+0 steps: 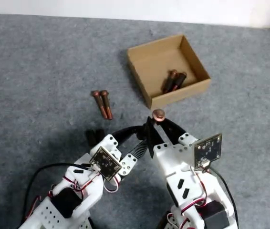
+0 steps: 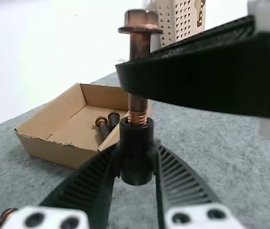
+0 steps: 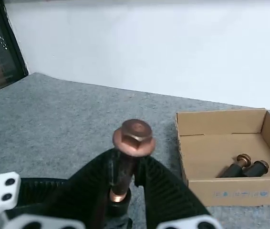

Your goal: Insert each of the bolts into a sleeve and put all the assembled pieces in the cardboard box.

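Left wrist view: I'm gripping the sleeve (image 2: 136, 143) upright with the left gripper (image 2: 136, 168) so the bolt (image 2: 139, 52), clamped in the right gripper (image 3: 123, 175), is entering squarely.

Two white arms with black ribbed fingers

The left arm (image 1: 54, 212) and the right arm (image 1: 192, 186) wear white printed shells around black motor blocks (image 1: 67, 200), and each bears a small square circuit board (image 1: 107, 162) near the wrist. Thin red and white wires (image 1: 80, 183) loop between joints; a thicker black cable (image 1: 58, 165) trails off. The fingers (image 2: 89, 183) are black, ridged inside, on white mounts (image 2: 49, 218) with dark screw holes (image 2: 35, 220).
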